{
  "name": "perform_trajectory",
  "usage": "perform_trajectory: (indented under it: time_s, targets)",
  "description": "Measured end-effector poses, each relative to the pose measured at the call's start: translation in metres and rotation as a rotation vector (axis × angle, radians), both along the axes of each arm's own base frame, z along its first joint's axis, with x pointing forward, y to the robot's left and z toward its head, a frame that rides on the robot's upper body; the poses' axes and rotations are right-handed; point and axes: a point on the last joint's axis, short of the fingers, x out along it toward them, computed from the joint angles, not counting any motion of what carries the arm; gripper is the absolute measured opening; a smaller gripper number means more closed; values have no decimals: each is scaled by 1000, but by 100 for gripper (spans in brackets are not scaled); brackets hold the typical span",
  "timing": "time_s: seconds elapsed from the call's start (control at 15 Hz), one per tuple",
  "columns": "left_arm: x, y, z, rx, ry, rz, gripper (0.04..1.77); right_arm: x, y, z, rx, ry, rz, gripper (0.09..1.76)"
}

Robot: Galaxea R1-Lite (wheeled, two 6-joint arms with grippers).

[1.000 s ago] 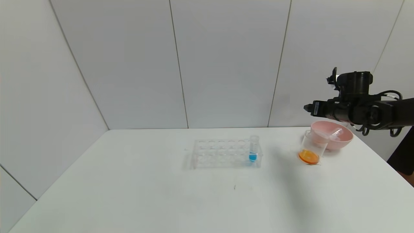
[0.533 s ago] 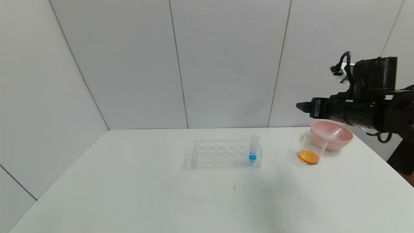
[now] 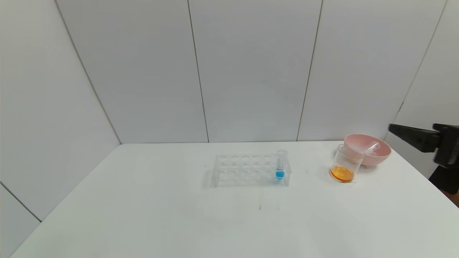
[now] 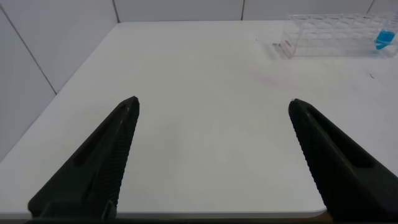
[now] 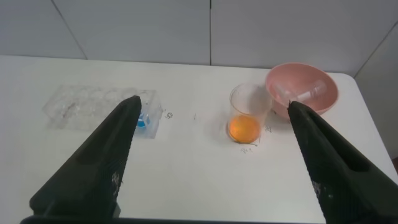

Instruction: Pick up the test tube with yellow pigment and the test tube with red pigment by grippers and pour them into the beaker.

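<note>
The white table (image 3: 179,215) held a clear rack (image 3: 247,170) with a blue-tipped tube (image 3: 280,166) mid-table, then the pink bowl (image 3: 373,152) with empty tubes (image 3: 371,147) lying in it, and the beaker (image 3: 345,165) of orange liquid just beside it. Right gripper (image 5: 211,162) hung spread wide off the table's right edge, holding nothing. Left gripper (image 4: 214,155) was parked near the left front, fingers apart and empty too.
</note>
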Motion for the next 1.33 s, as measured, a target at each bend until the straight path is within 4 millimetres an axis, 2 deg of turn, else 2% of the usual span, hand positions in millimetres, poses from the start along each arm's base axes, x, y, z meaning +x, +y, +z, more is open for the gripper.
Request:
perform_trajectory:
  time_s: [0.2,0.53,0.73,0.93,1.13,1.33]
  targets:
    - [0,0,0,0,0,0,172,-57,-19,1,12,-102,-41,169]
    - [0,0,0,0,0,0,172,-135,-44,-4,-48,-249,-147,170]
    - [0,0,0,0,0,0,172,-179,-56,-13,-110,-333,-190,170]
    - [0,0,0,0,0,0,172,-208,-59,-24,-119,-388,-264,170]
    - [0,0,0,0,0,0,172,-219,-60,-28,-22,-428,-288,170]
    - [0,0,0,0,0,0,172,-224,-58,-28,-46,-442,-339,170]
